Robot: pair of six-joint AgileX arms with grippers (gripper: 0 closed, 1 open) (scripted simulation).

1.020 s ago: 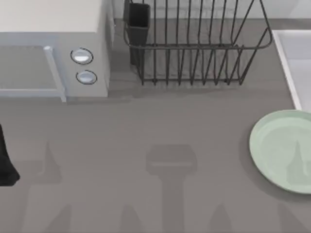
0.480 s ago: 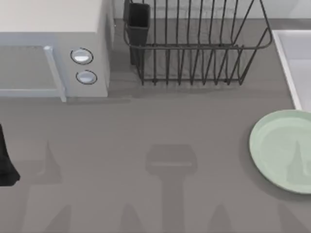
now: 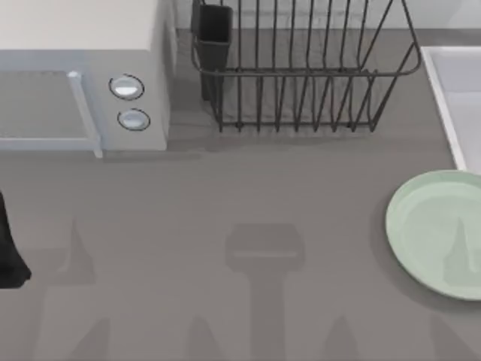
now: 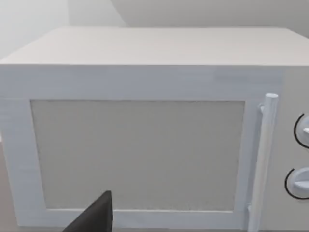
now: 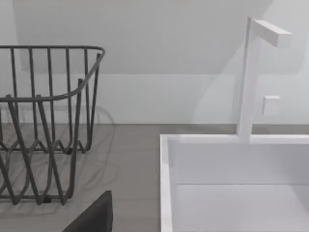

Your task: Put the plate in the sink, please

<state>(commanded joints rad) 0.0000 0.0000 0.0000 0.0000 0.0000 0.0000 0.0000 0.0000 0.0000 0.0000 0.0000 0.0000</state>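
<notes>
The pale mint-green plate (image 3: 428,226) lies flat on the grey counter at the right side of the top view, partly cut off by the picture's edge. The sink (image 3: 451,98) is behind it at the far right, with its pale rim showing. In the right wrist view the sink (image 5: 166,183) is close ahead as a white basin. A dark part of my right gripper (image 5: 96,215) shows at the lower edge of that view. My left arm (image 3: 7,244) is parked at the left edge of the table. My left gripper (image 4: 96,215) faces the microwave door.
A white microwave (image 3: 83,75) with two knobs stands at the back left. A dark wire dish rack (image 3: 301,75) stands at the back middle, with a dark cup holder (image 3: 214,30) on its left side. A white tap (image 5: 251,77) rises behind the sink.
</notes>
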